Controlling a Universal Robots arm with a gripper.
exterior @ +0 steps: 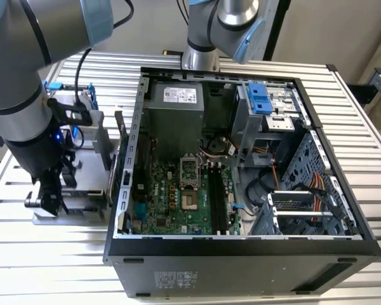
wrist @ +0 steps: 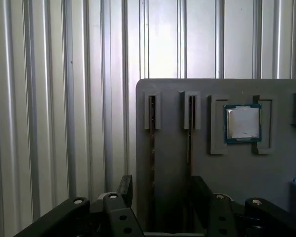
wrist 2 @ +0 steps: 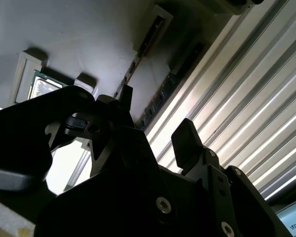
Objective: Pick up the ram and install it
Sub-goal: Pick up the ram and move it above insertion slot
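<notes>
Ribbed silver metal tabletop (exterior: 57, 270) carries the work. The end effector (wrist: 162, 185), black fingers spread wide and empty, hovers over the long, thin dark blue-green ram (wrist 2: 160, 96). The ram stands on edge in a slotted grey holder plate (wrist: 170, 148) near the tabletop's edge at the exterior view's left. This looks like the reach-to-grasp step; closing calls for fingers squared across the thin board. Bare tabletop flanks the plate, and the open black computer case (exterior: 241, 270) stands close.

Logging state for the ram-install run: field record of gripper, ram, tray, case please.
gripper: open, empty, low over tray
tray: flat grey slotted parts tray on ribbed metal table
ram: thin dark memory stick, edge-on in tray slot, ungripped
chip: square silver processor chip in tray recess
case: open black computer case, exterior view's right of tray
</notes>
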